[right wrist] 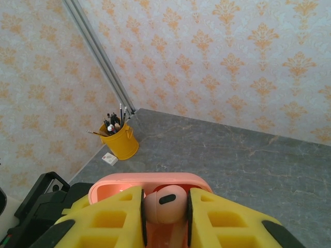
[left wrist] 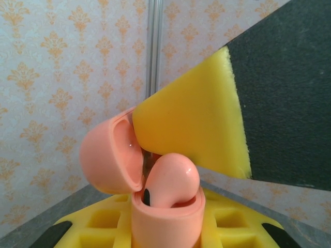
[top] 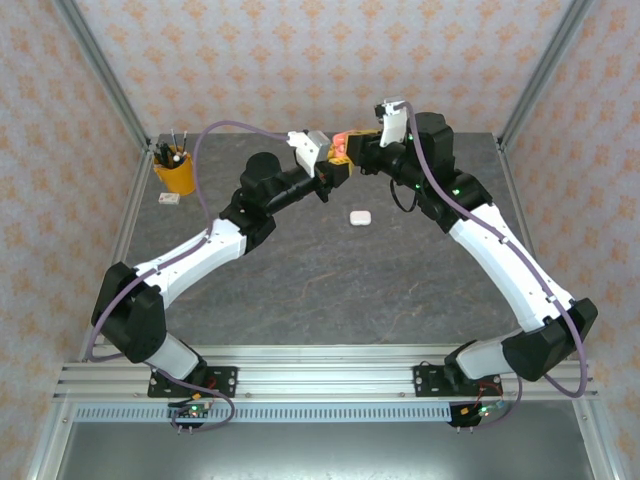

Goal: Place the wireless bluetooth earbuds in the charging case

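The rounded coral-pink plastic charging case [left wrist: 158,219] stands open in the left wrist view. Its hinged lid is swung to the left with the hollow facing right. In its mouth sits 1 glossy coral-pink earbud [left wrist: 171,180]. The bulbous head sticks up above the rim and leans slightly right, with a small black dot low on its left side. The stem is hidden below, so the long axis seems to run roughly straight down into the well.

The left gripper [left wrist: 165,237] is clamped around the case body, with 1 yellow ribbed finger on each side. The right gripper [right wrist: 165,219] pinches a second earbud's head between its 2 yellow fingers [right wrist: 108,222]. In the right wrist view the head's dark oval faces the camera and the case rim curves behind it.

Overhead, both grippers meet above the far middle of the grey stone-patterned table [top: 300,290], holding the case in the air between them. A closed white pebble-shaped charging case [top: 359,216] lies on the table near them. At the far left a yellow metal bucket [top: 175,176] holds pens and brushes upright, with a small white card [top: 169,199] just beside it.
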Robot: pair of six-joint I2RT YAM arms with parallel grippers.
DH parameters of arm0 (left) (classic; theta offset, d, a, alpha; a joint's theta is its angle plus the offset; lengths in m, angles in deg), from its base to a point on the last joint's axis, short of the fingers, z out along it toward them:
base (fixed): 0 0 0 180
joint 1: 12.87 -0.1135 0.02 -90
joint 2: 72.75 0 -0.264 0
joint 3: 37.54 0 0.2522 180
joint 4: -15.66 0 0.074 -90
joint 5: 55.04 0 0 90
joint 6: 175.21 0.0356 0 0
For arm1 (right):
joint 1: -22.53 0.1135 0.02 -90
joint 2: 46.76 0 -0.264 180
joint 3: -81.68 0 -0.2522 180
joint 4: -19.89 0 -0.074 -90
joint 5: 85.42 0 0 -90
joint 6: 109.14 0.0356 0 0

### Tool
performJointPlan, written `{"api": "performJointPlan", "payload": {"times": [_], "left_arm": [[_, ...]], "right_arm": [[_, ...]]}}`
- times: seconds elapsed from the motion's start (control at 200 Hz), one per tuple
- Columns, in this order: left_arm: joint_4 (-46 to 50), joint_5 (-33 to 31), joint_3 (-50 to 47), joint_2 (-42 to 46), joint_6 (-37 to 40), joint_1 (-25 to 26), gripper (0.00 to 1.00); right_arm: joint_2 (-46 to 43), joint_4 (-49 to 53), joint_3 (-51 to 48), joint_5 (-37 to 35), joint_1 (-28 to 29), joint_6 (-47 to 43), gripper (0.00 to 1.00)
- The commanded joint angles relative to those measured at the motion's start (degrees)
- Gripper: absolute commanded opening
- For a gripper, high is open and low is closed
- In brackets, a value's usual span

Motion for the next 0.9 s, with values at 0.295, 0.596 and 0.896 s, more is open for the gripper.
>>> {"api": "performJointPlan", "payload": {"times": [0.295, 0.596, 0.896], "left_arm": [[-3.8, 1.2, 2.7, 0.0, 0.0, 0.8, 0.0], [-3.8, 1.3, 2.7, -0.3, 0.2, 0.8, 0.0], [-3.8, 1.3, 2.5, -0.5, 0.3, 0.8, 0.0]], "right_arm": [[0.7, 4.5, 0.1, -0.8, 1.1, -0.7, 0.31], [0.5, 4.6, 0.5, -4.3, 1.1, -0.2, 0.37], [0.6, 4.8, 2.2, -5.5, 1.1, 2.0, 0.44]]}}
